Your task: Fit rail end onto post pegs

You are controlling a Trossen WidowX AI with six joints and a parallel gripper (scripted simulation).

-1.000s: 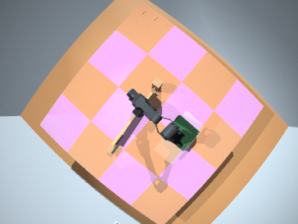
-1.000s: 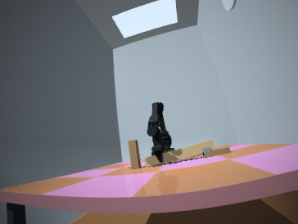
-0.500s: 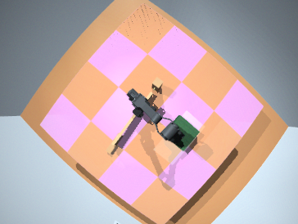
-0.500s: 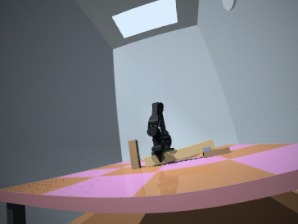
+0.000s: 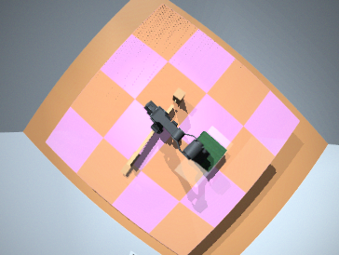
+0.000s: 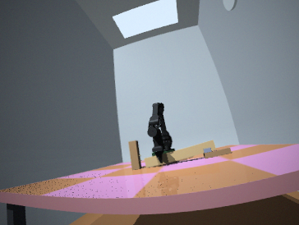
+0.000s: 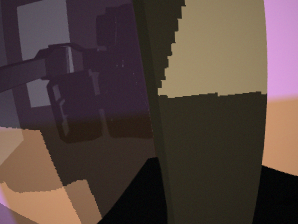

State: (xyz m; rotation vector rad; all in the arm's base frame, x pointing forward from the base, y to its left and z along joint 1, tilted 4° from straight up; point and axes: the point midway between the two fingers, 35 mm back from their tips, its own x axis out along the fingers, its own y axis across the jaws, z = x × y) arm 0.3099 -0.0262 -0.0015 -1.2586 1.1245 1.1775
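Note:
The rail (image 5: pixel 146 140) (image 6: pixel 190 150) (image 7: pixel 215 60) slopes down from the footboard block (image 6: pixel 219 153) to its low near end, which is at or close to the table. Its high far end is over the block, by the grey bracket (image 6: pixel 207 150); the seating there is too small to judge. The upright post (image 5: pixel 179 95) (image 6: pixel 134 155) stands just beyond the near end with a small gap. The pegs and holes cannot be made out. My gripper (image 6: pixel 163 160) (image 7: pixel 180 162) points down and is shut on the rail, nearer its low end. In the top view the arm hides the fingers.
The arm's green base (image 5: pixel 217 145) stands to one side of the rail, and the arm reaches over the rail from there. The checkered table (image 5: pixel 223 186) (image 6: pixel 103 186) carries everything. Shadows of the arm and rail fall beside them.

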